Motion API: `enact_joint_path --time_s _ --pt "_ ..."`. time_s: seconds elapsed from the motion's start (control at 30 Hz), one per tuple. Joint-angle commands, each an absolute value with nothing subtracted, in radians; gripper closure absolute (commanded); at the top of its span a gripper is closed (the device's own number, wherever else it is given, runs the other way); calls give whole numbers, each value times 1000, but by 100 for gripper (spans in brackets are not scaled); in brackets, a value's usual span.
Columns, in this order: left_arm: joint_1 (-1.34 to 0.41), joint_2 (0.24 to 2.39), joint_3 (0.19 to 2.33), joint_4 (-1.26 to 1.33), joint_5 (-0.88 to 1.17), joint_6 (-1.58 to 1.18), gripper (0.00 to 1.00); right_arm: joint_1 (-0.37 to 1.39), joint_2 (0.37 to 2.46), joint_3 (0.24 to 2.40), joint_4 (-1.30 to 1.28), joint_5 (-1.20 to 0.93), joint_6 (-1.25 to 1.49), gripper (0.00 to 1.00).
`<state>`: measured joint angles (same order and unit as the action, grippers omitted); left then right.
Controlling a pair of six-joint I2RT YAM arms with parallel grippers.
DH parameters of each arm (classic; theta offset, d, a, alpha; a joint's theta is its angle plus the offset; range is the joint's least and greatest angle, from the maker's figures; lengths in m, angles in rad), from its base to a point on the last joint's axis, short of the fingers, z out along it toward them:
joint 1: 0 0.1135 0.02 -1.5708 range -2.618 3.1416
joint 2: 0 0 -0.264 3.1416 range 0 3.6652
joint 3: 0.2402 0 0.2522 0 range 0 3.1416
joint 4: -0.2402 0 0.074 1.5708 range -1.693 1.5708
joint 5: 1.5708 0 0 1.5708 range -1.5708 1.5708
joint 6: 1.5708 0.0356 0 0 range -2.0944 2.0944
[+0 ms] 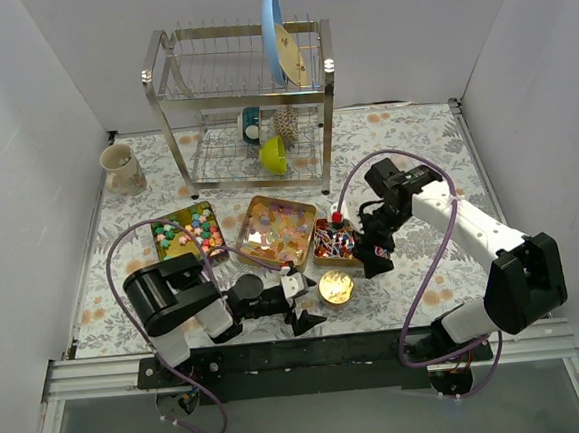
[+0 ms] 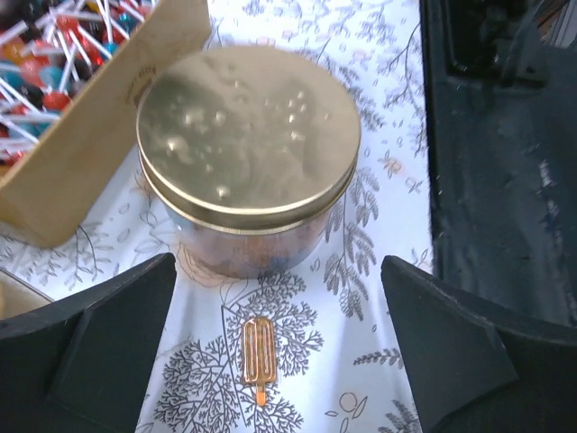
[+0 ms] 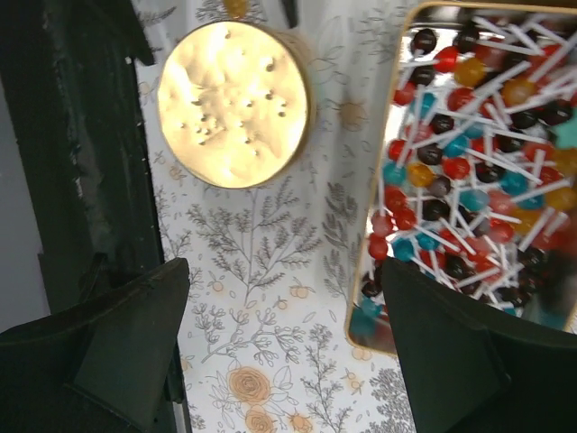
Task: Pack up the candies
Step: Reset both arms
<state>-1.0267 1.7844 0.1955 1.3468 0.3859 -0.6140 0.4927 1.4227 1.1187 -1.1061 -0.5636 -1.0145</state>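
Three gold trays hold the candies: multicoloured pieces (image 1: 188,231) on the left, translucent orange-yellow rounds (image 1: 276,231) in the middle, and red-white-blue stick candies (image 1: 334,243) on the right, which also show in the right wrist view (image 3: 478,153). A round jar with a gold lid (image 1: 336,288) stands in front of them. My left gripper (image 1: 306,300) is open and empty, low on the table, with the jar (image 2: 248,135) just ahead between its jaws (image 2: 279,352). My right gripper (image 1: 375,262) is open and empty (image 3: 284,352), hovering by the near corner of the stick-candy tray, right of the jar (image 3: 234,104).
A metal dish rack (image 1: 246,110) at the back holds a blue plate (image 1: 273,37), a yellow-green bowl (image 1: 274,156) and cups. A mug (image 1: 122,169) stands at the back left. A black rail (image 1: 310,355) runs along the near edge. White walls close in both sides.
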Motion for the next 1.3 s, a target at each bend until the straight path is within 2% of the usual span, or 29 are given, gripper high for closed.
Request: enact_joint_path --time_s 0.0,0.3,0.47,0.5,0.6,0.8,0.93,1.13,1.27 --pt "-1019 1606 216 1142 376 -621 2 425 1408 1187 -1033 -569 -895 5" --pt "-841 1211 366 504 457 -612 2 284 1332 1163 -802 -348 -617 4" --pt "-729 1127 518 127 339 -543 2 252 1247 1056 -591 -5 -421 2" --pt "-697 1124 544 89 316 -555 2 250 1238 1028 -565 126 -370 2" --pt "-540 1134 653 -52 259 -662 2 241 1206 971 -482 262 -324 2" --pt "-170 1236 843 -331 268 -799 2 210 1177 983 -463 270 -299 2" --pt "-8 1250 919 -423 327 -848 2 192 1134 954 -465 213 -281 2" --pt "-2 1184 913 -350 310 -769 2 175 1072 916 -482 94 -223 2" --pt "-2 1170 936 -334 189 -755 2 164 1071 937 -506 64 -207 2"
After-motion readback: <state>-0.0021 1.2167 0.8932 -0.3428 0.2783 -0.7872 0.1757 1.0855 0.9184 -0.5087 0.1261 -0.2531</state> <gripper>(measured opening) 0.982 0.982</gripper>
